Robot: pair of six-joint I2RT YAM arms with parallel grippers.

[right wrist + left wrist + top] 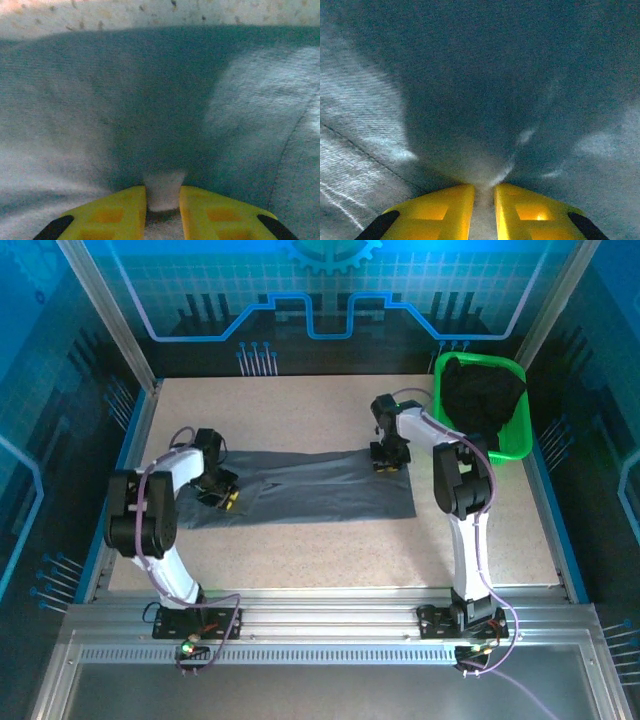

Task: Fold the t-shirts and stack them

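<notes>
Grey t-shirt lies flat, long axis nine to three o'clock. My left gripper at nine and right gripper near three, jaws nearly closed, each apparently pinch its cloth.

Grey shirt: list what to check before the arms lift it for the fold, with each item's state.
1. Left fingers pinch the grey shirt: ok, cloth is bunched between them.
2. Right fingers pinch it too: ok, a tuft sits in the gap.
3. Shirt lies smooth between the two grips: not ok, creases show towards the left grip.
4. Both layers caught, not just the top one: cannot tell.
5. Black shirt out of the way: ok, it is in the basket.
</notes>
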